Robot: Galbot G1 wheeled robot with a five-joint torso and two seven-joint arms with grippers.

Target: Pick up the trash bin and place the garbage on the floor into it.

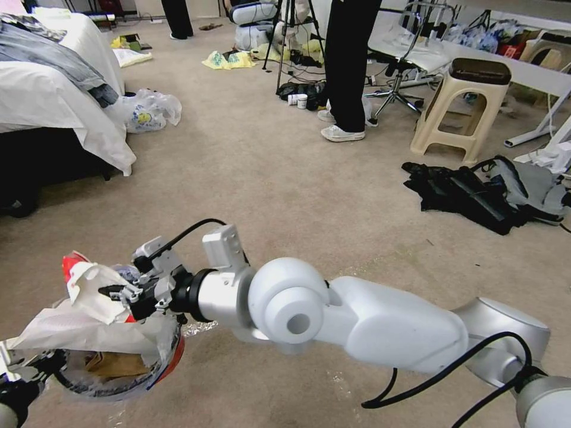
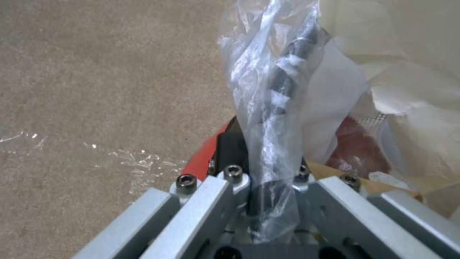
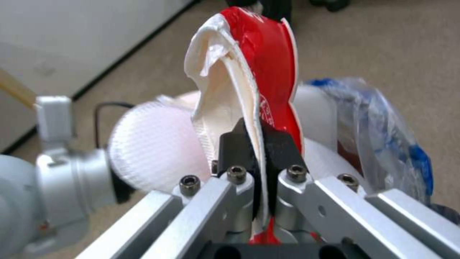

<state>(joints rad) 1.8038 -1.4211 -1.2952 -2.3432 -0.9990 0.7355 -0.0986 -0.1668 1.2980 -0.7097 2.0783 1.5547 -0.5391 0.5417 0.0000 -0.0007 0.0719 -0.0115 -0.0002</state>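
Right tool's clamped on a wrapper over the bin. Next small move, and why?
Probably open the right tool: it pinches the red-and-white wrapper right above the bin, which the left tool holds by the rim, so it should drop inside.

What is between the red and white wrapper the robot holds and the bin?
A sheet of white paper. The right gripper pinches the red and white wrapper just above the trash bin, held at its rim by the left gripper. White paper already drapes over the opening.
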